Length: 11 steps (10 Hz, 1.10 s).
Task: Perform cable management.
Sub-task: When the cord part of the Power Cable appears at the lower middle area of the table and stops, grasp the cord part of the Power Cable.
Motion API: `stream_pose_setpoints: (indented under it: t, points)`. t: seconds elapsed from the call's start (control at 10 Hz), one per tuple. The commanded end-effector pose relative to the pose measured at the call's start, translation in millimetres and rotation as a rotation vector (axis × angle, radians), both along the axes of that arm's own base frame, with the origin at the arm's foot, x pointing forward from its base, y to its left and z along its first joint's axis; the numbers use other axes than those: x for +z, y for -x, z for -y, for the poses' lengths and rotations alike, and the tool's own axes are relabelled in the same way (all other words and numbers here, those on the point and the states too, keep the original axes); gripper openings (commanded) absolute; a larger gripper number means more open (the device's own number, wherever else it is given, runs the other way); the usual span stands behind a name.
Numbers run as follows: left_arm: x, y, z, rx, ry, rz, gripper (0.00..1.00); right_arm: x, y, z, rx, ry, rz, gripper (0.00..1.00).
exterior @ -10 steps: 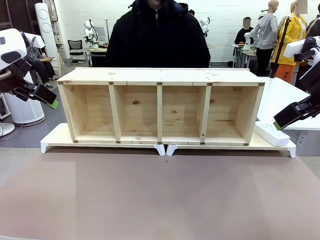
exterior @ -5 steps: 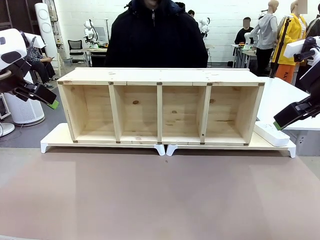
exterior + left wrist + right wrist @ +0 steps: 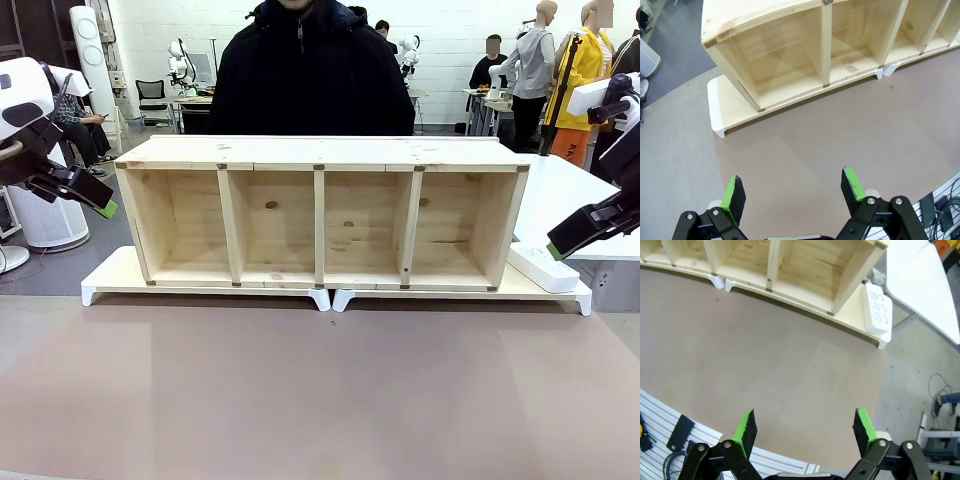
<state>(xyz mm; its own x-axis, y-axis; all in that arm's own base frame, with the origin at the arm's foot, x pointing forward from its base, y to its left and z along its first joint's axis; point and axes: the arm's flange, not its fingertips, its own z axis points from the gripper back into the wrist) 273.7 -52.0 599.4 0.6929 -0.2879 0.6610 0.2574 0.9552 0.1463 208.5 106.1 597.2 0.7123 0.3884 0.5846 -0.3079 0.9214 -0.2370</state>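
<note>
Both arms' jaws gape empty above the table; the cable, likely light and limp, wants pinching near its plug.

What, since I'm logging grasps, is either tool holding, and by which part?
Nothing: the left tool and the right tool both stand open and empty.

No text, label, brand, number or sign can be read. The wooden shelf unit and the white power strip just to its right show plain, unmarked faces.
</note>
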Motion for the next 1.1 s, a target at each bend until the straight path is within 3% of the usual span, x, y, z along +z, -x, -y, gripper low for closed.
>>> stream_pose_setpoints:
  t: [0.0, 1.0]
  points:
    - [0.2, -0.8, -0.6, 0.002, -0.007, 0.005, 1.00, 0.2, -0.1, 0.9, -0.003, 0.000, 0.001, 1.00]
    - [0.2, -0.8, -0.6, 0.002, -0.007, 0.005, 1.00, 0.2, -0.1, 0.9, -0.003, 0.000, 0.001, 1.00]
